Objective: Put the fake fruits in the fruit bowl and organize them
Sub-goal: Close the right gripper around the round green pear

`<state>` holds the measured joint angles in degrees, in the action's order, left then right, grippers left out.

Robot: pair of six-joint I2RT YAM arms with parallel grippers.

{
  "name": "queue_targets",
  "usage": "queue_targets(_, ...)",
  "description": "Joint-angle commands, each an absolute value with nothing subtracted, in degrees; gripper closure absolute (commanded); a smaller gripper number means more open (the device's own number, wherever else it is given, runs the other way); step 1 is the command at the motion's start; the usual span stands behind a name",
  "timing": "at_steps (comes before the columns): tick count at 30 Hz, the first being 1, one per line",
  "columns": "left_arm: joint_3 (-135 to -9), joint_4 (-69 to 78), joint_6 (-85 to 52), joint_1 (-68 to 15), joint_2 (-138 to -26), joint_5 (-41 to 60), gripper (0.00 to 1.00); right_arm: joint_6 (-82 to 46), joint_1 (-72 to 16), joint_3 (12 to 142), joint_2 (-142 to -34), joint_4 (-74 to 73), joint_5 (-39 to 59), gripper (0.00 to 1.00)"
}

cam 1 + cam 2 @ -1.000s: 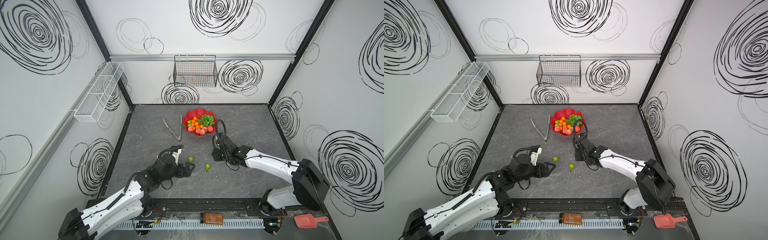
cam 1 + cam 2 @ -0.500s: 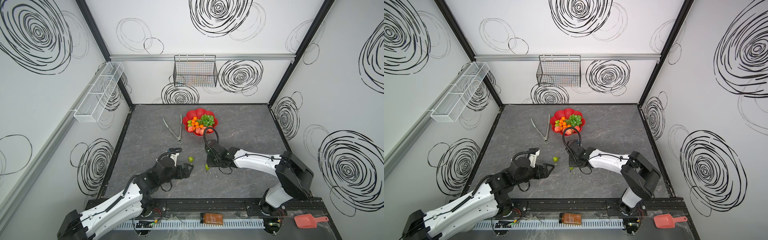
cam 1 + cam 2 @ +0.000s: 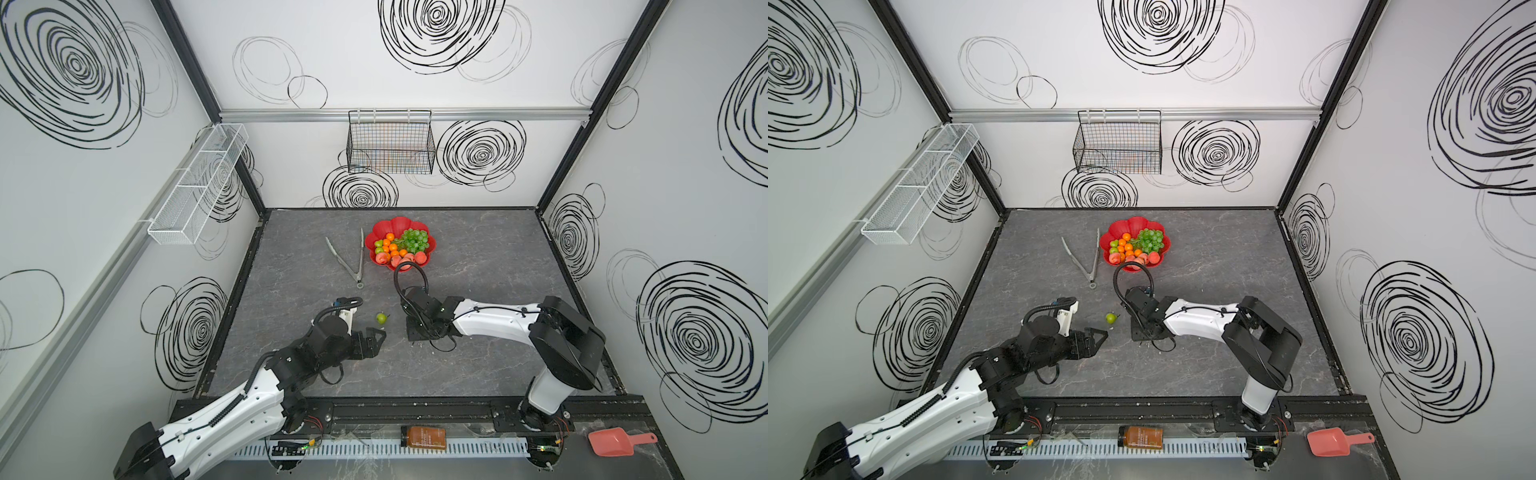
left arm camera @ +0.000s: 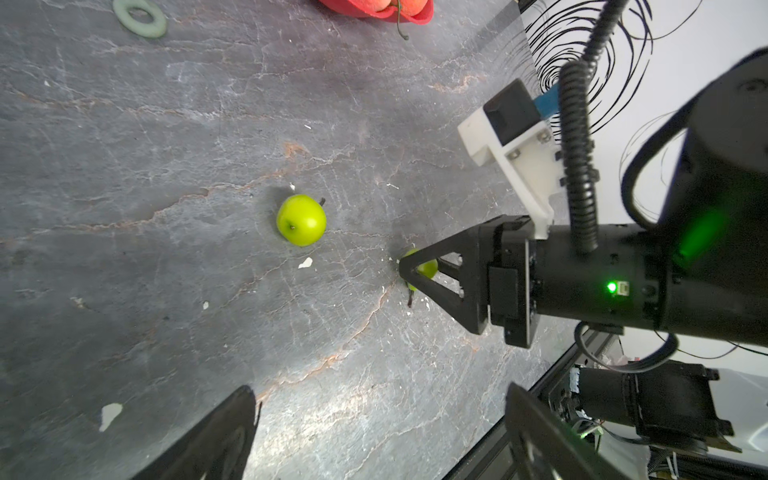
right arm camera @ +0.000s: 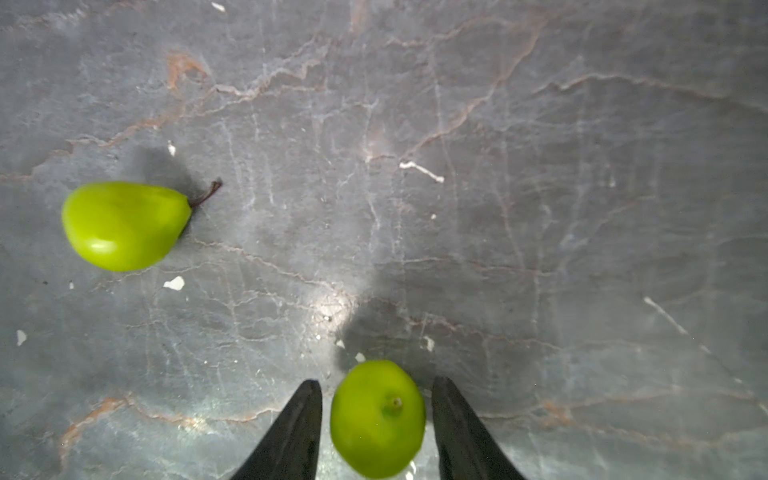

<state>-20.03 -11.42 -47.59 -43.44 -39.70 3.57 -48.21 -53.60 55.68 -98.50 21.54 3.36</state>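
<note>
The red fruit bowl (image 3: 399, 221) (image 3: 1133, 222) stands at the back middle of the table. In it lie green grapes (image 3: 413, 237), tangerines (image 3: 392, 245), peaches (image 3: 401, 259) and two pears (image 3: 378, 245). One green pear (image 3: 381, 318) (image 4: 301, 220) (image 5: 124, 226) lies loose on the table. My right gripper (image 3: 417, 332) (image 5: 377, 381) points down at the table, open, its fingers either side of a second pear (image 5: 378, 417) (image 4: 426, 268) with small gaps. The top views hide that pear. My left gripper (image 3: 376, 336) (image 4: 379, 388) is open and empty, just in front of the loose pear.
Metal tongs (image 3: 353, 262) lie left of the bowl. A black wire basket (image 3: 390, 143) hangs on the back wall and a white mesh rack (image 3: 197, 185) on the left wall. A pink scoop (image 3: 615, 441) and an amber bottle (image 3: 423, 437) lie past the front rail.
My right gripper has come forward and left from near the bowl and lowered over the pear that lay on the table. The left gripper has hardly moved.
</note>
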Motion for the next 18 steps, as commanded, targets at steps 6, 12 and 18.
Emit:
queue_targets(6, -20.01, -8.56, -47.81, -43.41, -39.79, 3.02, 0.04, -48.88, -54.32, 57.74, -100.37, 24.94, 2.02, 0.56)
queue_targets(12, -19.78, -8.43, -47.73, -43.37, -39.99, 3.31, 0.04, -49.23, -54.49, 57.34, -100.21, 24.96, 2.03, 0.59)
queue_targets(18, -20.38, -8.16, -47.81, -43.42, -40.41, 3.49, 0.04, -48.9, -54.54, 57.82, -100.22, 24.78, 1.88, 0.62)
